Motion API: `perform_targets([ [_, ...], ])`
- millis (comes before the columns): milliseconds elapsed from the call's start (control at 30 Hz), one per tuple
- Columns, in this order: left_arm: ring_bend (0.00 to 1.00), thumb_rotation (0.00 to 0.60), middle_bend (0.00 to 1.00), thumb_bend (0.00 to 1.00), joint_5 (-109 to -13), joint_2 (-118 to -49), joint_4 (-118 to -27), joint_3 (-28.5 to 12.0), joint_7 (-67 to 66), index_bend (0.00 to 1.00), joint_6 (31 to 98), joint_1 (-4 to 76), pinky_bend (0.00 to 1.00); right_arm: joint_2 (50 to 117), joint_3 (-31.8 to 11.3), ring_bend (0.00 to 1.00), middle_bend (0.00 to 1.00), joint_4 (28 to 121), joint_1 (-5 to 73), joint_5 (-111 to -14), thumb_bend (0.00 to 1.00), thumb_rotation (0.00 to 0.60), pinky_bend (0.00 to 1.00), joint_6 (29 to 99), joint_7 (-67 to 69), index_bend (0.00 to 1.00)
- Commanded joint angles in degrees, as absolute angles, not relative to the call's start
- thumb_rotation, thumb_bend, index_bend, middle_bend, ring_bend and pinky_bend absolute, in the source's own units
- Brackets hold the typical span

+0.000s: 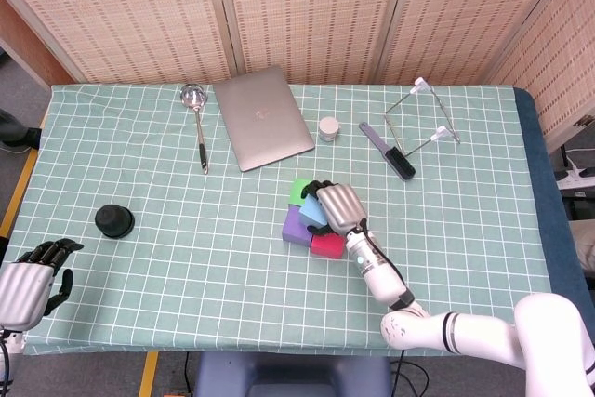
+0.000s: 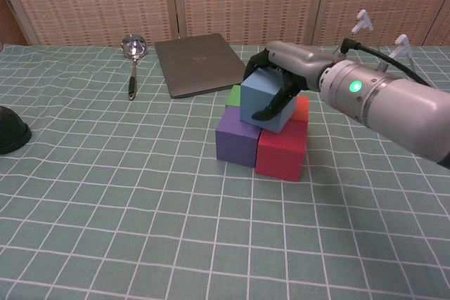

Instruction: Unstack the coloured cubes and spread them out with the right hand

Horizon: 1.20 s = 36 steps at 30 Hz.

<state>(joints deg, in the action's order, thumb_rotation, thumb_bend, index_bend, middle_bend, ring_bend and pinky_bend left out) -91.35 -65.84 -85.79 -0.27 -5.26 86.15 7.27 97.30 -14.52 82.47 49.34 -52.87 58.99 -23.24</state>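
Right hand (image 2: 285, 75) fingers (image 2: 271, 109) grasping light blue foam cube (image 2: 261, 100), tilted, atop purple cube (image 2: 238, 137) and red cube (image 2: 281, 151), in front of grey closed laptop (image 1: 263, 116). Left hand (image 1: 33, 284) fingers loosely curled, holding nothing.

robot hand (image 1: 337, 208) on blue cube (image 1: 312, 215)

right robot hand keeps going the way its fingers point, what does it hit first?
Nothing new: the right robot hand already holds the blue cube. Pushing on along its up-left line in the head view, the green cube behind the stack comes first, then probably the closed laptop; depth between them is unclear.
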Motion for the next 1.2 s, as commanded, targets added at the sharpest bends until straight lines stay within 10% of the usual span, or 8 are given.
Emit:
perform_targets([
  [33, 0.28, 0.600, 0.28, 0.64, -91.34, -65.79, -85.82, -0.27, -5.16, 0.30, 86.18, 7.24, 0.50, 98.29, -13.88, 0.60, 0.53, 80.68, 47.98, -56.42, 0.22, 0.600, 0.83, 61.96, -21.44, 0.59],
  [467, 0.28, 0.600, 0.28, 0.64, -91.29, -65.87, -86.11, -0.38, -5.59, 0.30, 86.17, 7.24, 0.50, 81.30, -2.97, 0.61, 0.55, 92.53, 34.39, -75.05, 0.22, 0.600, 0.83, 74.12, -13.70, 0.60],
  [867, 0.28, 0.600, 0.28, 0.64, -91.60, -66.05, -86.50, -0.06, -5.86, 0.30, 85.54, 7.43, 0.50, 75.19, 7.97, 0.57, 0.55, 81.57, 22.49, -82.61, 0.22, 0.600, 0.80, 77.63, -4.54, 0.57],
  [1200, 0.28, 0.600, 0.28, 0.64, -91.78, -66.41, -86.43, 0.22, -6.55, 0.30, 84.98, 7.62, 0.50, 73.91, 8.30, 0.00, 0.02, 77.51, 20.43, -84.27, 0.12, 0.600, 0.16, 74.10, 1.25, 0.07],
])
